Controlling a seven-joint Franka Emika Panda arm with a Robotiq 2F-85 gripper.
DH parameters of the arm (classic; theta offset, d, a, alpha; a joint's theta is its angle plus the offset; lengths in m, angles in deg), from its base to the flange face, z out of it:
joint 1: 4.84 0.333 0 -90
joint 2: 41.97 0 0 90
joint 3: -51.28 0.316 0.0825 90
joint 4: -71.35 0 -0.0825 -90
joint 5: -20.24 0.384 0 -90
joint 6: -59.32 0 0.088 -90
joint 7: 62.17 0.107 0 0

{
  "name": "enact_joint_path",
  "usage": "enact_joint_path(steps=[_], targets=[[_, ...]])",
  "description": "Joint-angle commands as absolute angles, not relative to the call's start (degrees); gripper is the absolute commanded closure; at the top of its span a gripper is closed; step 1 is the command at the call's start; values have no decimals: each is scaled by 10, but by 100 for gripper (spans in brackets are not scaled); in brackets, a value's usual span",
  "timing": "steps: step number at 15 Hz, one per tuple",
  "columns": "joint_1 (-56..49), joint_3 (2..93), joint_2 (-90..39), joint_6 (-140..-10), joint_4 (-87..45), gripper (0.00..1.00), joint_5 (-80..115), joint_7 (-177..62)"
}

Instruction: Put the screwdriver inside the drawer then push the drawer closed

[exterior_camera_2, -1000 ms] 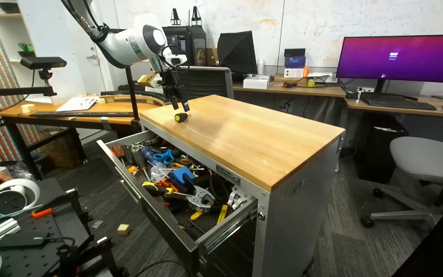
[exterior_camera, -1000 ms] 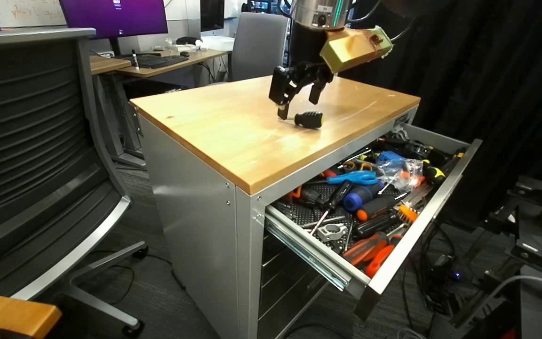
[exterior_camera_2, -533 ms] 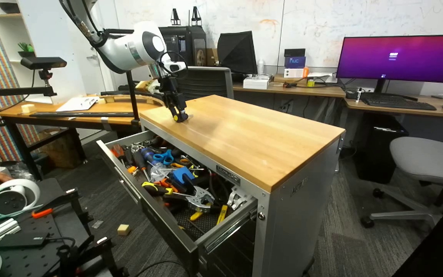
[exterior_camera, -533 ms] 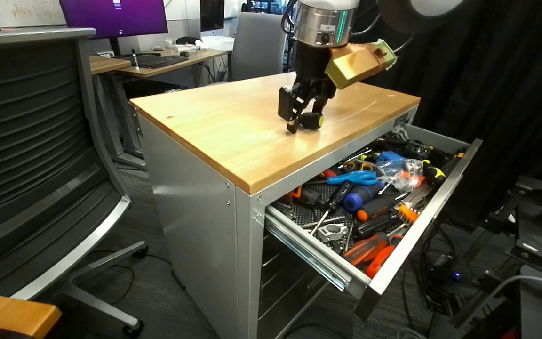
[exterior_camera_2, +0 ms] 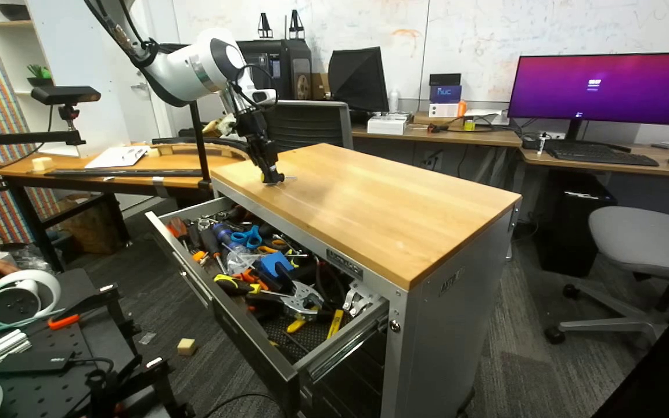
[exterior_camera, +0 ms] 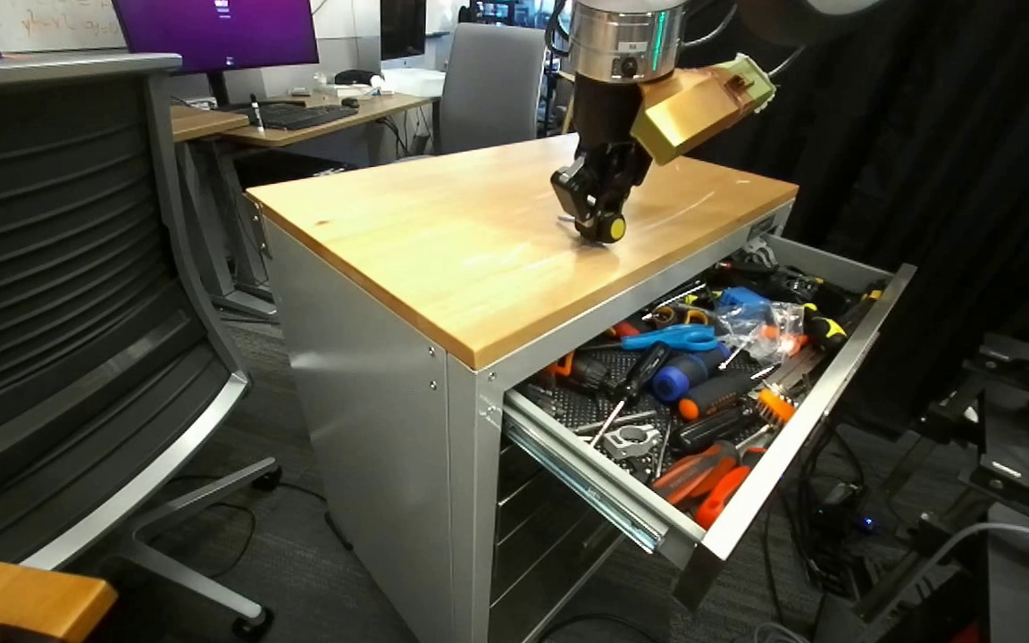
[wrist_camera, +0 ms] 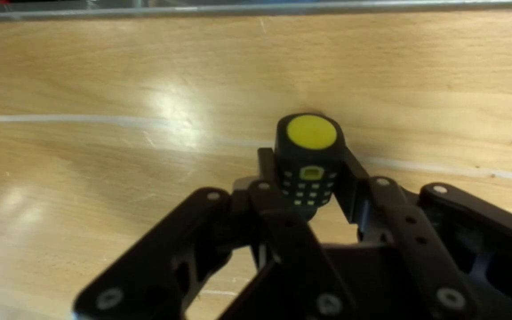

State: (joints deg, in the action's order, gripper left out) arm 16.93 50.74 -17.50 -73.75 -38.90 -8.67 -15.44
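The fingers (wrist_camera: pixel 351 191) sit tight against both sides of the stubby black handle of the screwdriver (wrist_camera: pixel 311 162), with no gap showing in the wrist view, so the gripper (wrist_camera: pixel 308 158) appears to have hold of it. They grip across the handle, roughly square to its long axis: the yellow butt end faces the drawer (exterior_camera: pixel 806 413), while the thin shaft (exterior_camera_2: pixel 290 177), seen in both exterior views, points the opposite way, back over the wooden top (exterior_camera: pixel 389 250). The screwdriver is low over that surface, near its front edge; whether it just touches the wood or hangs clear of it, I cannot tell. Past the edge, and lower, the drawer stands pulled out, loose tools (exterior_camera: pixel 718 393) jumbled inside it. The coming move, I judge, is a lift and a carry over the edge, butt leading, then a descent behind the drawer's front panel. Since the shaft would trail on the wood side, it could well catch the edge if the lowering starts too soon; going on until its tip is past the edge seems wise. Closing the drawer is a later step, calling for a push on the panel's outer face.
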Motion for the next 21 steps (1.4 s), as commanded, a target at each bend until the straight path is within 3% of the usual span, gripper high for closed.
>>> enact_joint_path(steps=[1,11,12,13,15,19,21], targets=[[175,518,-241,-698,-454,83,-88,-142],[163,616,-371,-668,-659,88,-70,-79],[161,620,-372,-666,-660,72,-73,-77],[160,623,-372,-671,-662,41,-73,-78],[158,626,-372,-667,-663,34,-74,-83],[151,629,-378,-662,-683,2,-45,-107],[146,633,-380,-667,-707,0,3,-136]])
